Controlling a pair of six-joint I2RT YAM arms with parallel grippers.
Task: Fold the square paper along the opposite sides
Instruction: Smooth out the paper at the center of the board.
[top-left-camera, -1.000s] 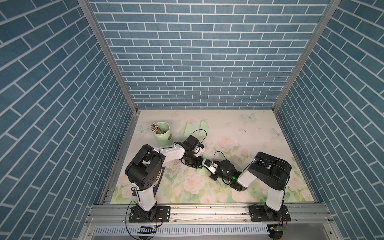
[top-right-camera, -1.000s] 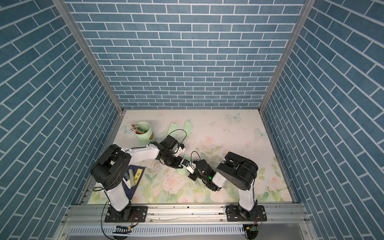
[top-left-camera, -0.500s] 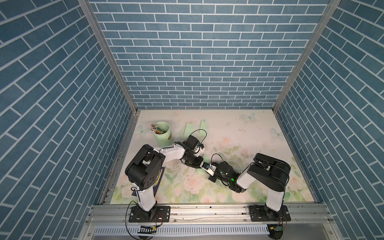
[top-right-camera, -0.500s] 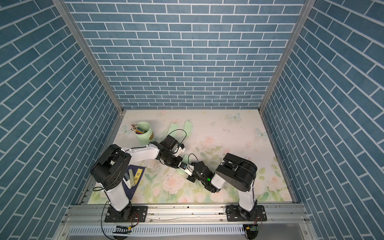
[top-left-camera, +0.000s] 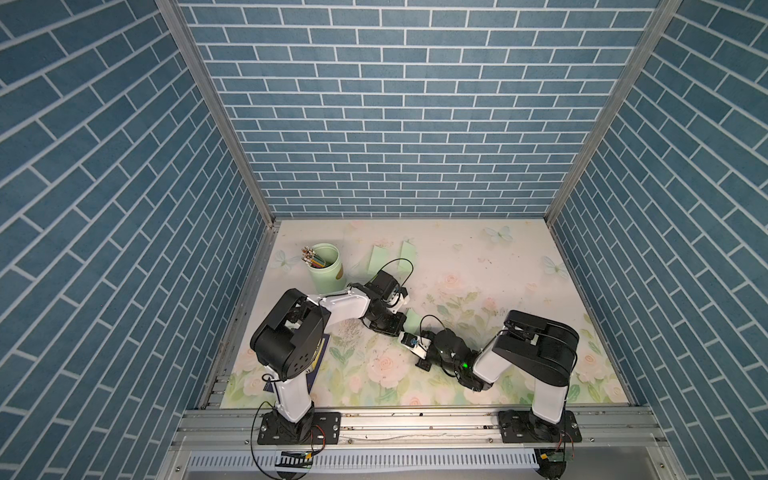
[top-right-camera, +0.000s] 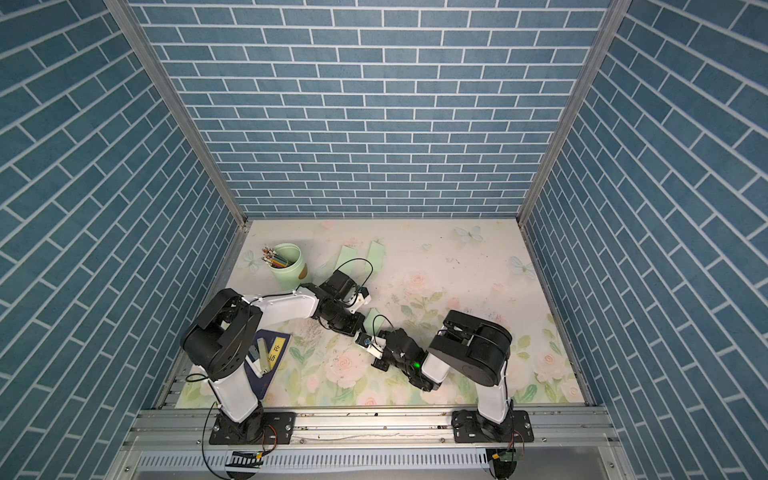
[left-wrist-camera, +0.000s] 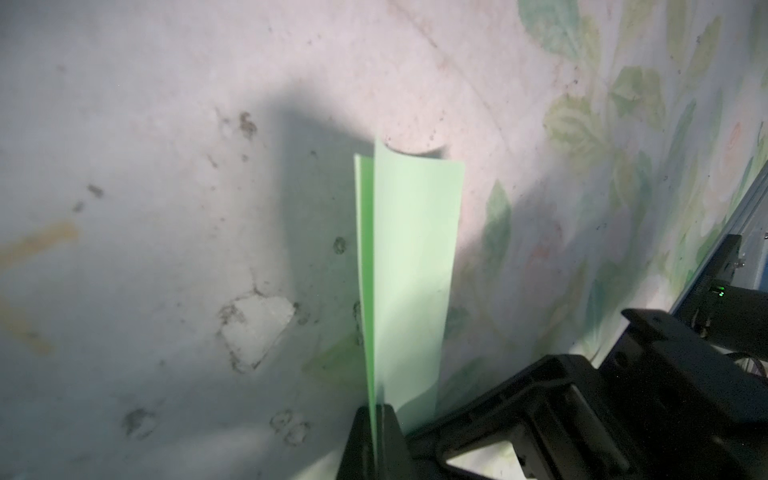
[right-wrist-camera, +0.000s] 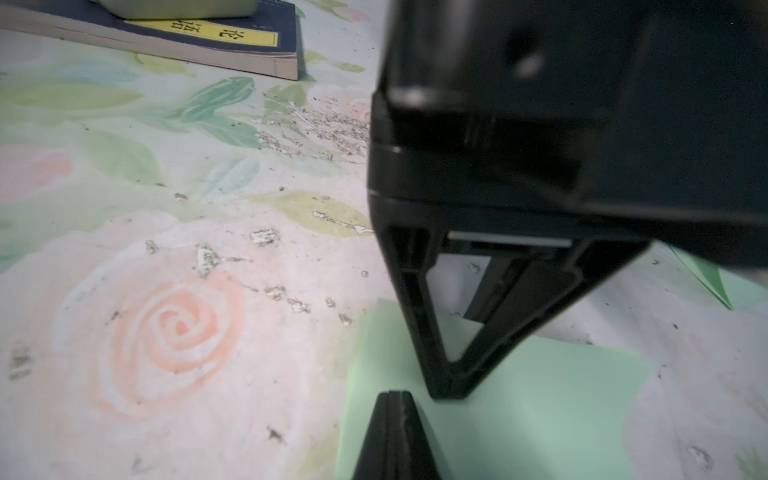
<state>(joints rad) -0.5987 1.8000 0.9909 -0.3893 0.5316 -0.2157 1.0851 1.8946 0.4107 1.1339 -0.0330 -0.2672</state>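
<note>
Left gripper (left-wrist-camera: 376, 419) clamped tight on both layers of the pale green square paper (left-wrist-camera: 409, 266), bent double mid-table on the floral tabletop (top-left-camera: 478, 266). Right gripper (right-wrist-camera: 390, 419) fully closed, empty, tip over the sheet. Risk: edges look offset, so pressing now likely creases skewed.

Blue brick booth with a flowered floor

Three walls (top-left-camera: 399, 104) of blue brick pattern with white joints meet at grey metal corner posts (top-left-camera: 216, 112); the floor mat (top-right-camera: 457, 266) shows pale roses, leaves and butterflies, scuffed in spots; a metal rail (top-left-camera: 415, 424) runs along the front.
</note>
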